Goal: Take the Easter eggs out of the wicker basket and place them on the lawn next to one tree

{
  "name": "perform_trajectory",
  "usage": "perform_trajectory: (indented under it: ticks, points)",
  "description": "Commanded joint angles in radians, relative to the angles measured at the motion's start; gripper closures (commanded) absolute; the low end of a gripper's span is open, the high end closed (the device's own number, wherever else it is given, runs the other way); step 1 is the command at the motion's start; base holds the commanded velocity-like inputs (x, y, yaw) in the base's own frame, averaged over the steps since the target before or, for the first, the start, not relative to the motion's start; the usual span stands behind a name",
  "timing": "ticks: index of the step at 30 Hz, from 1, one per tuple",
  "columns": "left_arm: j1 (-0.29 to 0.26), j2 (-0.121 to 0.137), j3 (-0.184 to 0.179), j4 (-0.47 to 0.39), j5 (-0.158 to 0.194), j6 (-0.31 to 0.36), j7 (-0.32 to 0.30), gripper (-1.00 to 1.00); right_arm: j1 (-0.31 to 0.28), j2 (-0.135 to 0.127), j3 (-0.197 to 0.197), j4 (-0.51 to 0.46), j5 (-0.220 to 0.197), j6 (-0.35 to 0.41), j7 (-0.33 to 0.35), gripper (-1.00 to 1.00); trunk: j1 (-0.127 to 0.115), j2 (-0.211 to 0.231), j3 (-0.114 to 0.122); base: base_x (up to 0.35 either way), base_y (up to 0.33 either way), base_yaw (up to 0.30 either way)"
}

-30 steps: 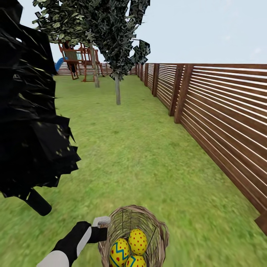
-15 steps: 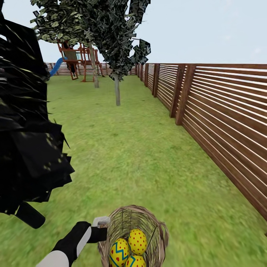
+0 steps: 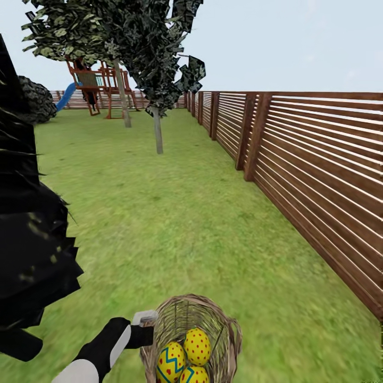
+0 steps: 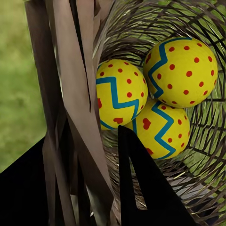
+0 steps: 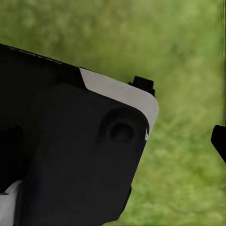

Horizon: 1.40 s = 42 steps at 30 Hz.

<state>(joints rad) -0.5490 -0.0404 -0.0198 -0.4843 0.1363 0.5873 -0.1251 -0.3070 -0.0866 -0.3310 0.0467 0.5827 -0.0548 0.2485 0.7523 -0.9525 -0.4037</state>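
Lawn (image 3: 175, 213) runs wide beside the slatted fence (image 3: 319, 175), with a pale-trunked tree (image 3: 157, 130) well ahead. Wicker basket (image 3: 183, 324), near the head view's bottom edge, contains three Easter eggs (image 3: 197, 346) touching together. Left end effector (image 3: 144, 327) is clamped on its rim; right end effector's state cannot be told.

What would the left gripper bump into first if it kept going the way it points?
The left gripper is clamped on the basket wall. Pushed straight on, the jaw inside would probably meet the lowest of the eggs first, though depth is hard to judge.
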Motion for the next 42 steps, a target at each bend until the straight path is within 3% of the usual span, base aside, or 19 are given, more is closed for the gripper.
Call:
perform_trajectory:
  ticks: [1,7,25,36,42]
  points:
    - [0.0,0.0,-0.002,-0.002,0.019,0.006,0.002,1.0,-0.002,-0.001,-0.008,0.004,0.008,-0.006,0.0,-1.0,0.001,-0.001,-0.001,0.321,0.0,-0.282]
    - [0.0,0.0,-0.002,-0.002,0.019,0.006,0.002,1.0,-0.001,-0.001,-0.008,0.002,0.008,-0.007,0.0,-1.0,0.001,-0.001,0.002,0.321,0.0,-0.264]
    - [0.0,0.0,-0.002,-0.001,0.019,0.006,0.002,1.0,-0.001,0.001,-0.008,0.002,0.009,-0.008,0.0,-1.0,0.001,-0.001,0.002,0.322,0.0,-0.004]
    - [0.0,0.0,-0.002,0.0,0.019,0.006,0.002,1.0,-0.001,0.0,-0.008,0.002,0.009,-0.008,0.0,-1.0,0.001,-0.001,0.002,0.322,0.0,0.266]
    - [0.0,0.0,-0.002,0.0,0.019,0.006,0.002,1.0,-0.002,-0.001,-0.003,-0.001,0.027,-0.008,-0.003,-1.0,0.001,-0.001,0.002,0.322,0.0,0.037]
